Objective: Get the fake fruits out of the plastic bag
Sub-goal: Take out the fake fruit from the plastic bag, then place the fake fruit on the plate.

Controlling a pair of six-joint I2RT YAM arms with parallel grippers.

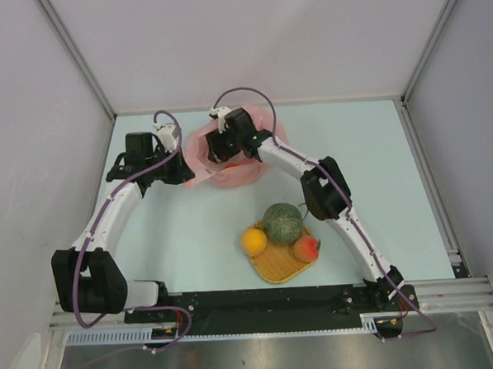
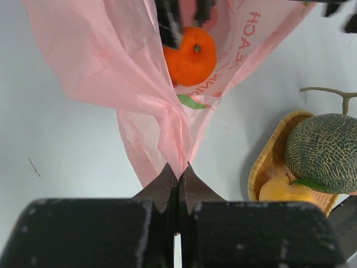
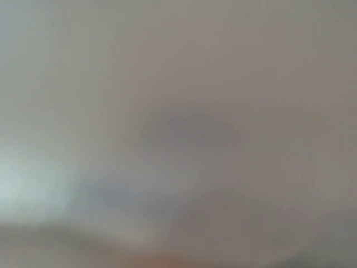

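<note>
- The plastic bag (image 1: pixel 250 173) lies crumpled toward the far middle of the pale desk (image 1: pixel 183 237), a thin pink translucent film with reddish printed lettering.
- The left pincer (image 2: pixel 178 177) is closed tight on a gathered fold of the bag's film. Its two dark tips meet with the pink plastic pinched between them, and the film is drawn up into a taut ridge from that point.
- In the overhead view the left pincer (image 1: pixel 188 173) sits at the bag's left edge, and the right pincer (image 1: pixel 226 154) reaches down into the bag from the right.
- An orange fruit (image 2: pixel 191 57) with a small green stem is inside the bag, seen in the left wrist view through the opening.
- Two dark fingers (image 2: pixel 167 27) of the right pincer stand just above the orange fruit, set apart from each other. I cannot tell whether they have hold of it.
- The right wrist view is a grey blur and shows nothing usable.
- Three fruits are already out, resting on a woven mat (image 1: pixel 280 269) near the middle of the desk, well apart from the bag.
- On the mat, the green netted melon (image 1: pixel 282 223) is at the far side, a yellow-orange fruit (image 1: pixel 254 241) is to its left, and a reddish peach (image 1: pixel 306 247) is to its right.
- The left wrist view also shows the melon (image 2: pixel 326 151) with its curved stem, and the yellow-orange fruit (image 2: pixel 284 191) tucked against it on the mat (image 2: pixel 266 164).
</note>
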